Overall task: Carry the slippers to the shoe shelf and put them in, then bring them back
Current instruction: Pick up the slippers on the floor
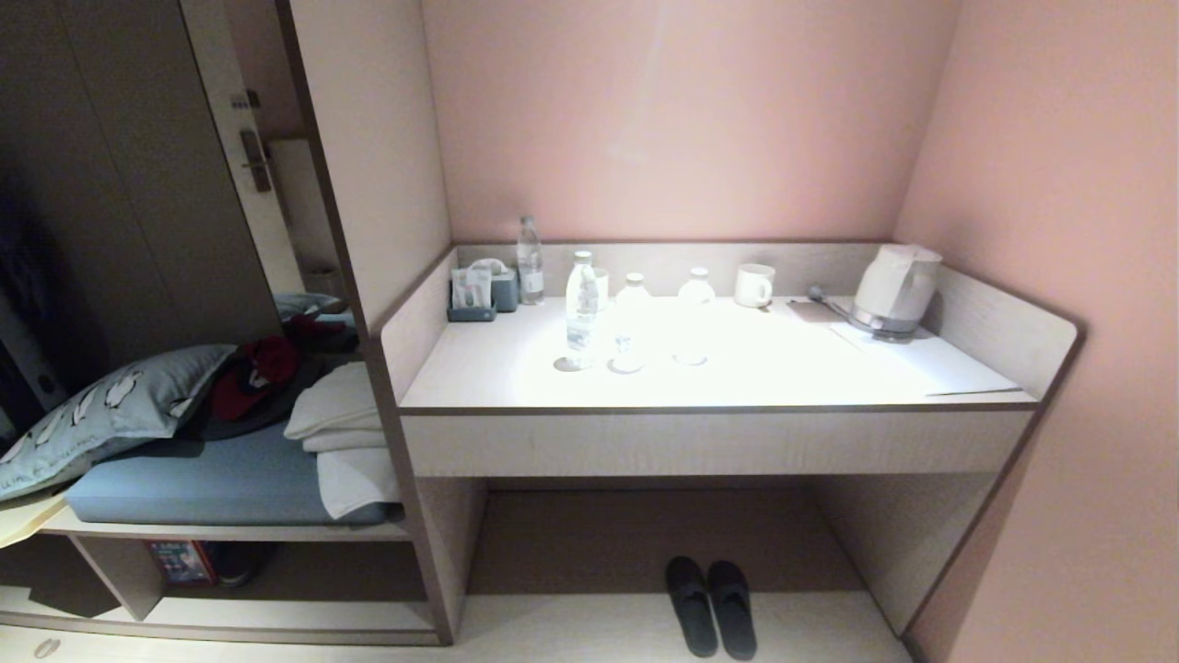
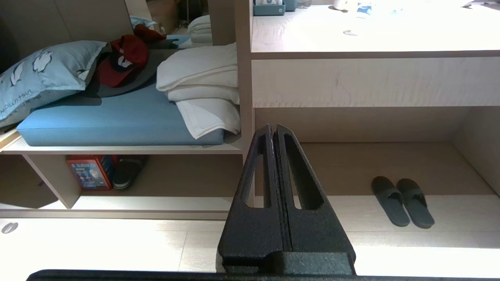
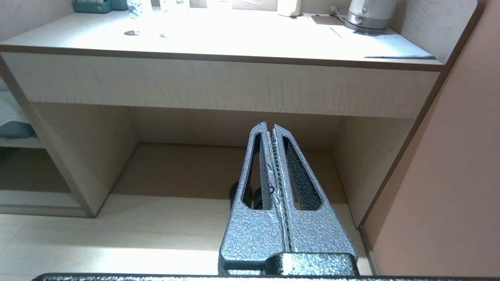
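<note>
So: slippers [image 1: 711,605] side by side on the floor under the tabletop [image 1: 737,368], toes pointing far. Right gripper [image 3: 270,127] nearer, left gripper [image 2: 273,128] further left; both clenched, empty. Shoe shelf [image 1: 276,612] lies left.

Your overhead light blows out the tabletop [image 1: 755,368] middle, bottles [image 1: 582,308] washed in glare. Bench side at the tabletop's left edge sits dim, and the recess under it is shadowed. Floor [image 2: 117,242] glares in both wrist views. Head view bows at the edges; no motion blur.
</note>
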Robot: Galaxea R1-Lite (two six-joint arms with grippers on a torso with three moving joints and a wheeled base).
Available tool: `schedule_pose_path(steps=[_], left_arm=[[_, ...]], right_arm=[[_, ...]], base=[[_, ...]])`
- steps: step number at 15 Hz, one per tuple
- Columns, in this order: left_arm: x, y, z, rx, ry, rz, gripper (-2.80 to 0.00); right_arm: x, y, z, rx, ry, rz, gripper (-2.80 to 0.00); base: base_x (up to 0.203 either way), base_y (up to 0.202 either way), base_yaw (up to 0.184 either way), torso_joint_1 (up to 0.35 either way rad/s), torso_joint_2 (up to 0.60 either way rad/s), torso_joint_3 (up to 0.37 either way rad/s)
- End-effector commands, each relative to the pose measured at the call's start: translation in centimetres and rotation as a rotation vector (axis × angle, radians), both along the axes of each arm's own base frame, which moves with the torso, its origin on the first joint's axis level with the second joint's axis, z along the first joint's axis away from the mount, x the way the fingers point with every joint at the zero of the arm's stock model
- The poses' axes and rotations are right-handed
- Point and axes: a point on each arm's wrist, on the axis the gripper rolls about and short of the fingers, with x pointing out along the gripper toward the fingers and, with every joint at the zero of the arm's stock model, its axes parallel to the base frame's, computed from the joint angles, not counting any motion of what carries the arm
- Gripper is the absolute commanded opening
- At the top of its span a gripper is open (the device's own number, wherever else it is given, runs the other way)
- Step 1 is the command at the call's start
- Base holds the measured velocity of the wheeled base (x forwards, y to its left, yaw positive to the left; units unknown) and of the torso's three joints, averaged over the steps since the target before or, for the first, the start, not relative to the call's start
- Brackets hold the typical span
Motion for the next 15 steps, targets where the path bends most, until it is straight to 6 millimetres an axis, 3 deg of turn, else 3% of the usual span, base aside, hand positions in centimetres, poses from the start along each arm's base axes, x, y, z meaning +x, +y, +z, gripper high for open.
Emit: schedule_pose_path(steps=[1,6,15], left_arm=[[0.0,0.0,0.0,-0.001,0.0,0.001,-2.8],[0.0,0.0,0.0,-0.001,0.0,0.001,-2.8],[0.0,0.0,0.0,-0.001,0.0,0.001,-2.8]], right_arm=[[0.0,0.0,0.01,-0.003,-0.001,0.0,-2.8],[0.01,0.0,0.01,-0.003,0.001,0.0,-2.8],[0.01,0.0,0.01,-0.001,0.001,0.0,-2.8]], base=[[0.0,0.0,0.0,0.0,0.0,0.0],[0.0,0.0,0.0,-0.028,0.06,0.035],[0.0,0.0,0.0,-0.208,0.49,0.282]])
